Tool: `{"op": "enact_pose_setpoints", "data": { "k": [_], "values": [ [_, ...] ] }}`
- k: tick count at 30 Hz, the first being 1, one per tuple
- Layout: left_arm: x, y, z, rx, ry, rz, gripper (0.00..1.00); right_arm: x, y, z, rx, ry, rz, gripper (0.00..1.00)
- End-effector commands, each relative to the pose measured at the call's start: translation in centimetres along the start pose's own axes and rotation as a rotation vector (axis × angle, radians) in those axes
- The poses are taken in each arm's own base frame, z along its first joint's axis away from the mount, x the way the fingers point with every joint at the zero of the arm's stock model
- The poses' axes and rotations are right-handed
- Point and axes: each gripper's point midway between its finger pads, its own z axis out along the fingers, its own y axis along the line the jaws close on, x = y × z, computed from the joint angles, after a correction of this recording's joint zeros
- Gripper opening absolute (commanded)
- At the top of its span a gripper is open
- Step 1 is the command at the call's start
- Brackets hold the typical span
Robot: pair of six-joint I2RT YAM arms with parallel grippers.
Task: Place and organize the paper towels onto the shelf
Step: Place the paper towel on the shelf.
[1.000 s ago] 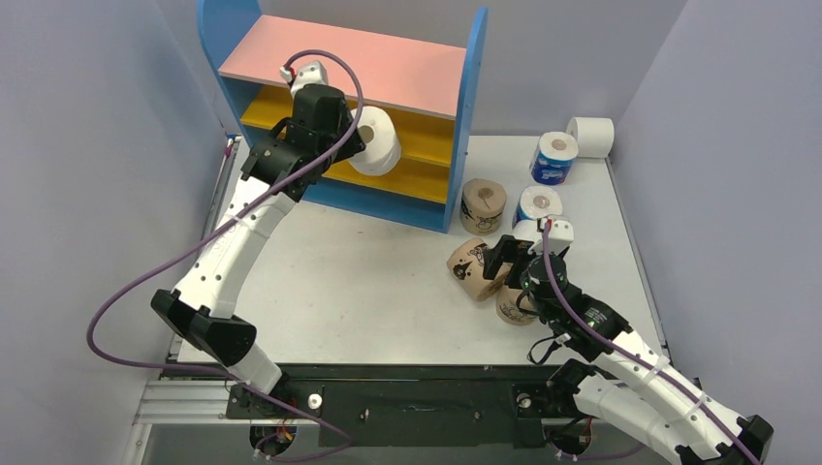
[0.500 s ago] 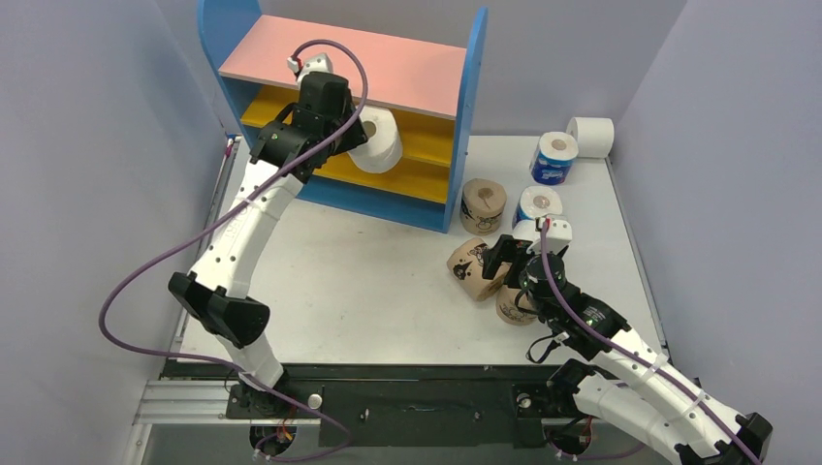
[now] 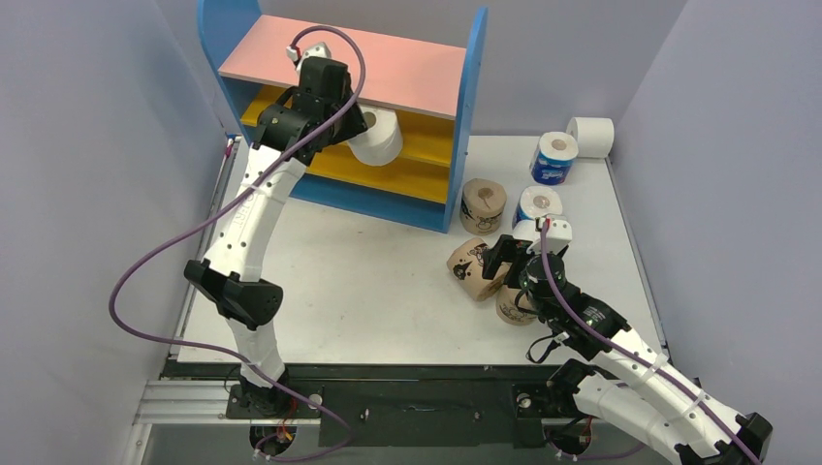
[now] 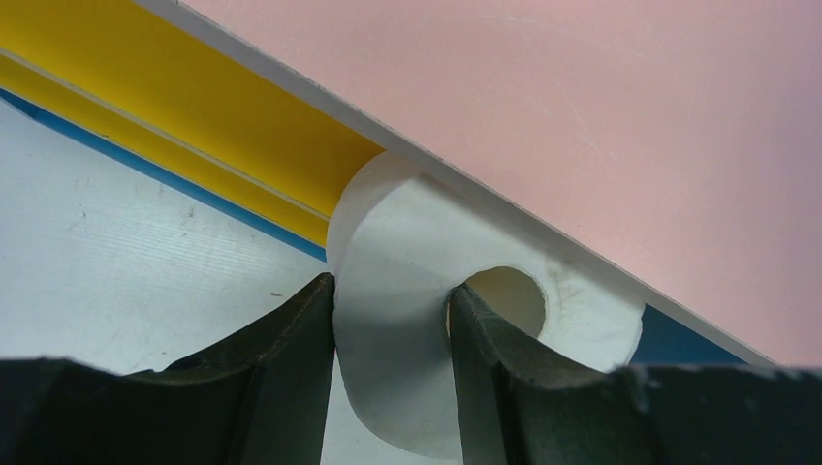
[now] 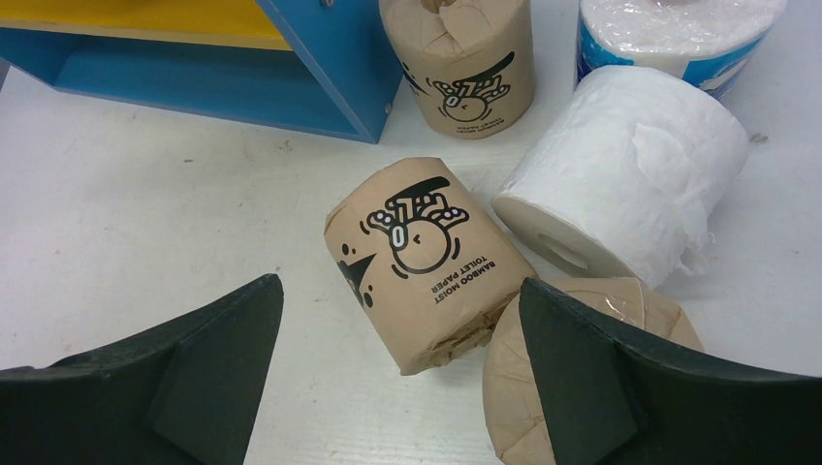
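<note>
**White roll** (image 3: pixel 383 140): at the front of the shelf (image 3: pixel 467 116), level with the upper yellow board. Its axis is tilted, and the hollow core end faces the left fingers (image 3: pixel 351 124).
**Grip:** the left fingers are narrow, one inside the core and one on the outer wall, pinching that wall.
**Hidden:** the pink top covers the far end; whether the roll rests on the board cannot be told.
**Right fingers** (image 3: pixel 496 260): spread wide and empty, above a tan roll (image 5: pixel 426 262) lying sideways on the tabletop (image 5: pixel 145 213).
**Nearby:** other rolls (image 5: pixel 625 184) crowd close beside it.

White roll (image 3: pixel 381 139); pink, yellow, blue shelf (image 3: pixel 407 68)
</note>
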Motion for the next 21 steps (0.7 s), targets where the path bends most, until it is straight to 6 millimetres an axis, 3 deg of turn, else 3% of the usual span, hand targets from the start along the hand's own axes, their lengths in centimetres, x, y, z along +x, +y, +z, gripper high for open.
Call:
{"op": "enact_pose_setpoints", "data": {
  "k": [1, 21],
  "values": [
    [-2.5, -1.2, -0.8, 0.062, -0.062, -0.063, 0.37, -2.0, 0.7, -0.5, -0.015, -0.051, 0.022, 0.87],
    [-2.7, -2.8, -0.1, 0.137, -0.052, -0.088, 0.53, -1.6, 0.7, -0.1, -0.005, -0.034, 0.011, 0.87]
  ]
}}
